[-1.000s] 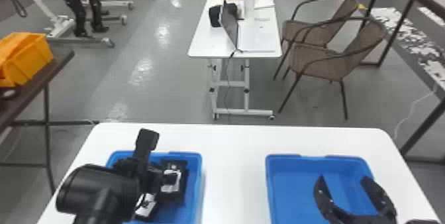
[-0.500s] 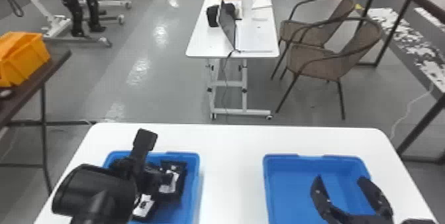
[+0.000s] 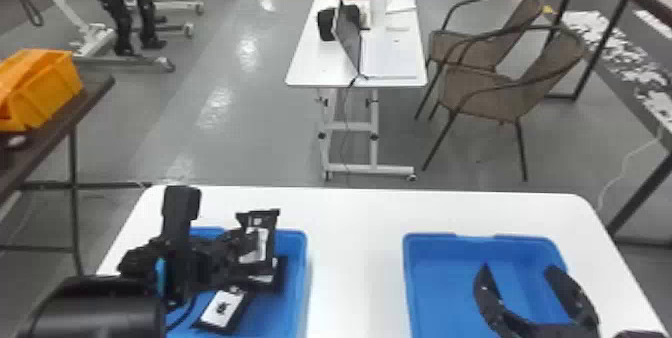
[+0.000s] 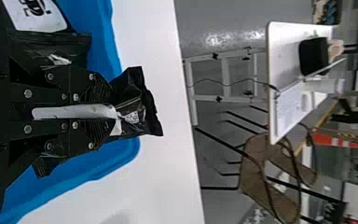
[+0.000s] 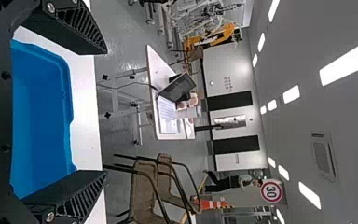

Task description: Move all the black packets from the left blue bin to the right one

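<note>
Over the left blue bin (image 3: 298, 282), my left gripper (image 3: 239, 252) is shut on a black packet (image 3: 262, 237) with a white label, held above other packets. In the left wrist view the left gripper (image 4: 95, 111) pinches this crumpled packet (image 4: 135, 105) between both fingers. Beneath it in the bin lie a labelled packet (image 3: 223, 308) and at least one more black packet (image 3: 281, 274). The right blue bin (image 3: 435, 272) has no packet visible inside. Above it my right gripper (image 3: 517, 269) stands open, and in the right wrist view the right gripper (image 5: 103, 112) has widely parted fingers.
Both bins stand on a white table (image 3: 355, 262), with a bare strip between them. Beyond it are another white table (image 3: 310, 67) with a laptop and brown chairs (image 3: 500, 87). An orange bin (image 3: 45, 87) rests on a dark table at far left.
My left gripper has risen out of the left bin with a black packet between its fingers. The right arm looks unmoved over the right bin.
</note>
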